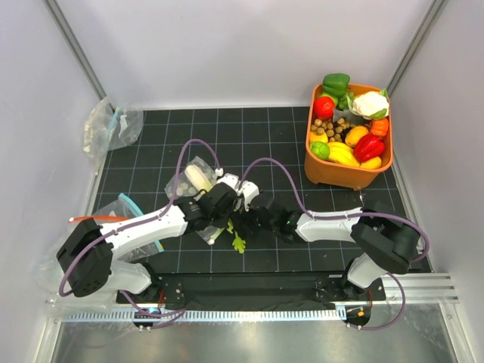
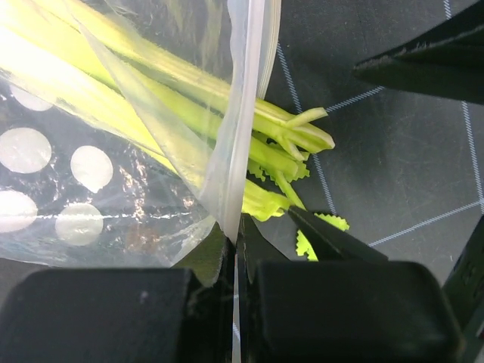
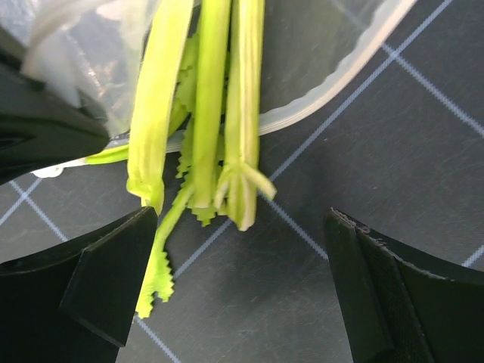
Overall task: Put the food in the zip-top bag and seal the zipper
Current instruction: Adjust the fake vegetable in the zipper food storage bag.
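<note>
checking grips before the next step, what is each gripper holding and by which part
Left gripper: shut on the zip-top bag, pinched at the zipper. Right gripper: open, holding nothing; the celery lies loose, its leafy end before the jaws.

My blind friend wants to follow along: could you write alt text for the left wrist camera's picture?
The left pincer is shut on the mouth edge of a clear, white-dotted zip-top bag. A pale-green celery stalk lies inside it, its leafy end poking out over a dark gridded mat.
</note>
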You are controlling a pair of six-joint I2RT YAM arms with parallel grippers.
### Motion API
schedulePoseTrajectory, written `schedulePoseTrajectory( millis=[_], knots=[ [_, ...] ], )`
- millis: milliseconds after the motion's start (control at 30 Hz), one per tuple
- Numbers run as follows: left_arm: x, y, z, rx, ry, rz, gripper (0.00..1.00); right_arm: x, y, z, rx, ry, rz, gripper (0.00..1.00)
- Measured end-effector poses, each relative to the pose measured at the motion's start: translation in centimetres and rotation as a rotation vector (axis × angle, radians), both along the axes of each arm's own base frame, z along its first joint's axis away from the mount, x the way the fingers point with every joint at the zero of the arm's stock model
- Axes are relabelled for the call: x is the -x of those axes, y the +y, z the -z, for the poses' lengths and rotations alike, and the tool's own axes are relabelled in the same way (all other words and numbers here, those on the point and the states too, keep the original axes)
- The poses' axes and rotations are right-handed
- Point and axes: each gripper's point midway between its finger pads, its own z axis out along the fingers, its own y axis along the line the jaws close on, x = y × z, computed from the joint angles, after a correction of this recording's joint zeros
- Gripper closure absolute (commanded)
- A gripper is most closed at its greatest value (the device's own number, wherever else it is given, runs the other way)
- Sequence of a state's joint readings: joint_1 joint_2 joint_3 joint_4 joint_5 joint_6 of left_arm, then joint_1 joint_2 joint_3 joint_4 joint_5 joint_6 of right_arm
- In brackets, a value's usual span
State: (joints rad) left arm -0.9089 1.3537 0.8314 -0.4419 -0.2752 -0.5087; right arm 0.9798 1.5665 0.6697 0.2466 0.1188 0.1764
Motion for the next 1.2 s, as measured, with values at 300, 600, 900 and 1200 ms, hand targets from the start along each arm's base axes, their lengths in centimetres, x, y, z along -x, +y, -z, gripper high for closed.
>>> schedulePoseTrajectory(
  millis=[300,600,900,1200],
  knots=[
    [0.3,0.0,-0.7,0.062,-0.009,-0.003,1.0,0.0,0.5,-1.0,-0.085,-0.065,-0.015,0.03],
    [0.4,0.4,-2.9,0.234,-0.025,-0.014,1.0,0.5,0.9,-2.6,-0.193,-0.114,-0.042,0.06],
    [0.9,-0.6,-2.5,0.272,0.024,0.019,1.0,1.0,2.0,-3.0,-0.222,-0.13,-0.069,0.06],
    [1.1,-0.8,-2.6,0.298,0.024,0.03,1.0,0.2,2.3,0.9,-0.145,-0.071,-0.027,0.18]
  ],
)
